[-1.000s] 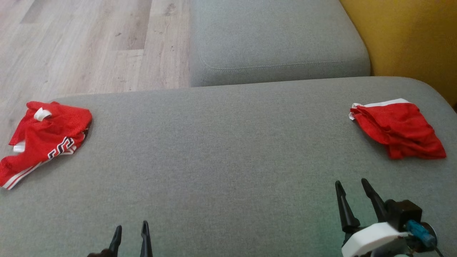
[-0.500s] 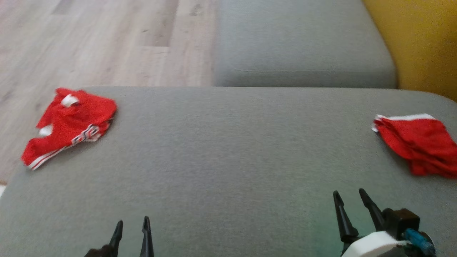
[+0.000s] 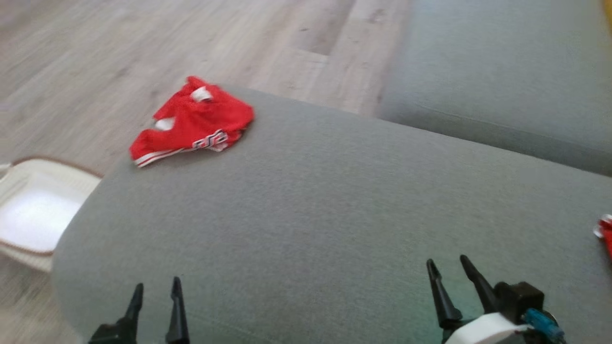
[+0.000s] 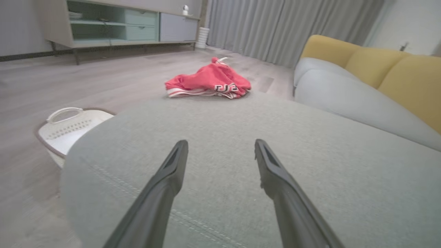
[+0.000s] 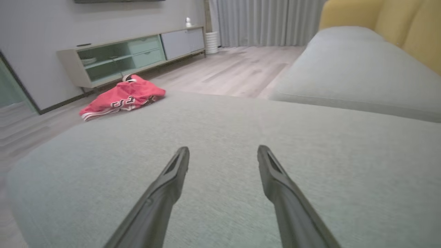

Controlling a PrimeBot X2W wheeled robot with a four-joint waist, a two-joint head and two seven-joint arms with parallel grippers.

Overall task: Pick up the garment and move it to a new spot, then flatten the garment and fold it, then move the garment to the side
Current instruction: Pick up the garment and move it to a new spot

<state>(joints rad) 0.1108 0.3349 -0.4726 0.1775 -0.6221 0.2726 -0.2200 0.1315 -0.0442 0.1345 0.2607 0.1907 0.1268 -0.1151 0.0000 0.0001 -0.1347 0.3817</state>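
Observation:
A crumpled red garment [image 3: 193, 122] with white stripes and dark lettering lies near the far left edge of the grey sofa cushion [image 3: 334, 210]; it lies ahead in the left wrist view [image 4: 210, 82] and ahead and to the left in the right wrist view [image 5: 122, 97]. A second red garment [image 3: 605, 234] peeks in at the head view's right edge. My left gripper [image 3: 155, 289] hovers open over the cushion's near left part, empty, far short of the crumpled garment. My right gripper [image 3: 449, 270] is open and empty at the lower right.
A white laundry basket [image 3: 33, 210] stands on the wooden floor beside the cushion's left end, also in the left wrist view [image 4: 67, 125]. Another grey cushion [image 3: 502, 76] and the yellow backrest [image 4: 379, 65] lie to the right. A low cabinet [image 5: 134, 51] stands across the room.
The head camera has swung left: the whole picture shifted right, bringing the basket into view and pushing the right-hand garment almost out. Both grippers stay open and low in the picture.

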